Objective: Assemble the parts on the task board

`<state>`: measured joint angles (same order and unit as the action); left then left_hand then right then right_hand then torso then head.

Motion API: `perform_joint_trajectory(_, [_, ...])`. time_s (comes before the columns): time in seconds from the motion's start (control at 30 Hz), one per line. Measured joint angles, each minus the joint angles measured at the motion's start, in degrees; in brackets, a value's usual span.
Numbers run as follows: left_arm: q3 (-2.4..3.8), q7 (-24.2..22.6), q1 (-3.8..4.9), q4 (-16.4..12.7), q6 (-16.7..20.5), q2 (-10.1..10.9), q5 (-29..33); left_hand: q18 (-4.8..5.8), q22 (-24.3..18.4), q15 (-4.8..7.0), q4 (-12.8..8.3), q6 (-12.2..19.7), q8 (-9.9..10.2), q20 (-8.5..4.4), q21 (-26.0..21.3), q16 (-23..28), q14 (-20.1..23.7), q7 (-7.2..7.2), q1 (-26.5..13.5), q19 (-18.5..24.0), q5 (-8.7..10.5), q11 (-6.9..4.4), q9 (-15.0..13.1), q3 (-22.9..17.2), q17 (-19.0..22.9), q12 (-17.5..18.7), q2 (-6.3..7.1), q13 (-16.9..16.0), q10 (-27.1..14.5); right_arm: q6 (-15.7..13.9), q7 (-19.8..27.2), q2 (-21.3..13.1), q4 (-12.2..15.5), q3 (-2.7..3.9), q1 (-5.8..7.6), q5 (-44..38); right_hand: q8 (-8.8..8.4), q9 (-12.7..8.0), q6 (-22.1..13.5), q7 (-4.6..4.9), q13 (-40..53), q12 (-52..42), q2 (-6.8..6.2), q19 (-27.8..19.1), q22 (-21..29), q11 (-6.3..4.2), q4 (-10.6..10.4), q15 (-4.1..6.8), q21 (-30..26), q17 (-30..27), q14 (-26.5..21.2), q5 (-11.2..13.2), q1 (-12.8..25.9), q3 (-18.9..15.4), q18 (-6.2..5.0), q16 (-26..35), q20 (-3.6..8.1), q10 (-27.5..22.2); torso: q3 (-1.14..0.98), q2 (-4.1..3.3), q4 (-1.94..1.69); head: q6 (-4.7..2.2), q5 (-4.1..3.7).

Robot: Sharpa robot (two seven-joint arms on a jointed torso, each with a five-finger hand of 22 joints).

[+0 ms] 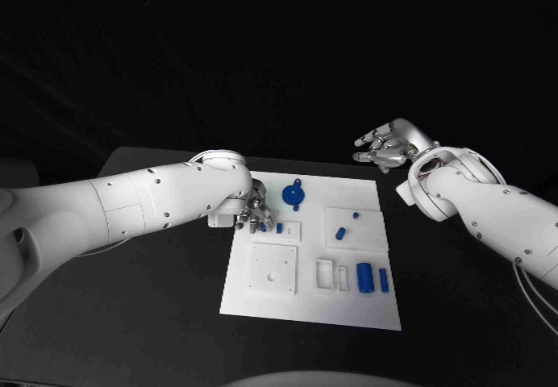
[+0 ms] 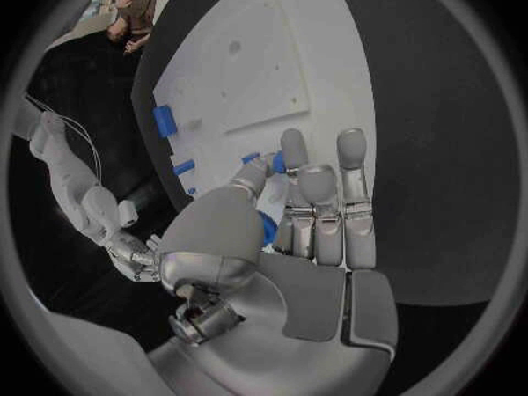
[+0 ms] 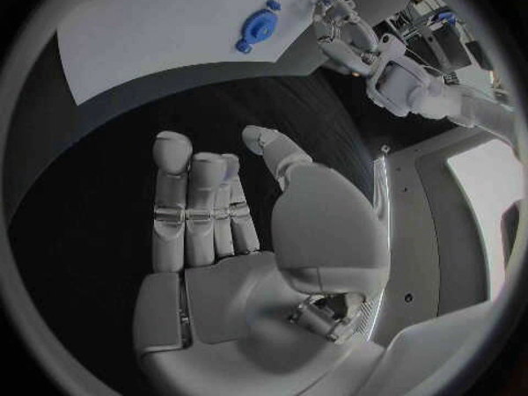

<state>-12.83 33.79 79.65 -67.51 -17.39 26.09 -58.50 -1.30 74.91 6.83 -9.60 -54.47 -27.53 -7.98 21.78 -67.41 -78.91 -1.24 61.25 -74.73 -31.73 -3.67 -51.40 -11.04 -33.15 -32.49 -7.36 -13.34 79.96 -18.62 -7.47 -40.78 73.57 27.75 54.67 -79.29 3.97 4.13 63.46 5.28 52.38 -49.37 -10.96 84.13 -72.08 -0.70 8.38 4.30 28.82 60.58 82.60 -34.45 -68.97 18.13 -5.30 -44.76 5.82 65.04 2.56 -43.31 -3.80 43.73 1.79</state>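
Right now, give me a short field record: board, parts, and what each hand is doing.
board: white task board flat mid-table
parts: round blue part at the far edge; blue cylinder and thin blue bar side by side near the right edge; small blue part in the right-hand plate
left hand: left hand low over the board's far left area, fingers around a small blue piece
right hand: right hand raised off the board's far right corner, fingers apart, holding nothing

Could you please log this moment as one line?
left robot hand: holds blue part | right robot hand: open, off task board
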Motion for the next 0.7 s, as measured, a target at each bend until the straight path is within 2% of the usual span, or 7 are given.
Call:
perform_joint_trajectory(0.13, [0.00,-0.06,-0.01,-0.01,0.03,0.04,-0.01,0.00,0.00,0.00,0.00,0.00,-0.04,0.00,0.18,-0.49,0.00,0.00,0.00,0.00,-1.05,0.00,-0.61,0.00,-0.64,0.00,0.00,-0.05,0.00,0.05,0.01,0.01,-0.01,0.00,0.00,0.04,0.00,0.00,0.00,0.00,0.00,0.00,0.02,0.00,0.00,0.00,0.00,0.00,0.00,0.00,0.00,0.00,-0.02,0.00,0.01,0.00,0.00,0.00,0.00,-0.01,0.00,-0.03,0.04])
perform_joint_trajectory(0.7, [0.06,-0.58,0.02,1.45,-0.96,-0.51,0.97,0.00,0.04,0.22,-0.02,-0.33,-0.89,0.00,0.61,-1.12,-0.24,0.04,0.00,0.00,-1.53,-0.12,-1.71,0.01,-1.76,-0.21,0.00,-0.09,0.70,0.28,0.04,0.14,-0.12,0.00,0.00,0.15,0.00,0.00,0.00,0.00,-0.04,0.00,0.02,0.00,0.00,0.00,0.00,0.21,-0.38,-0.01,-0.22,0.00,-0.02,0.00,0.01,0.00,0.00,0.00,-0.04,-0.07,0.10,0.01,0.09])
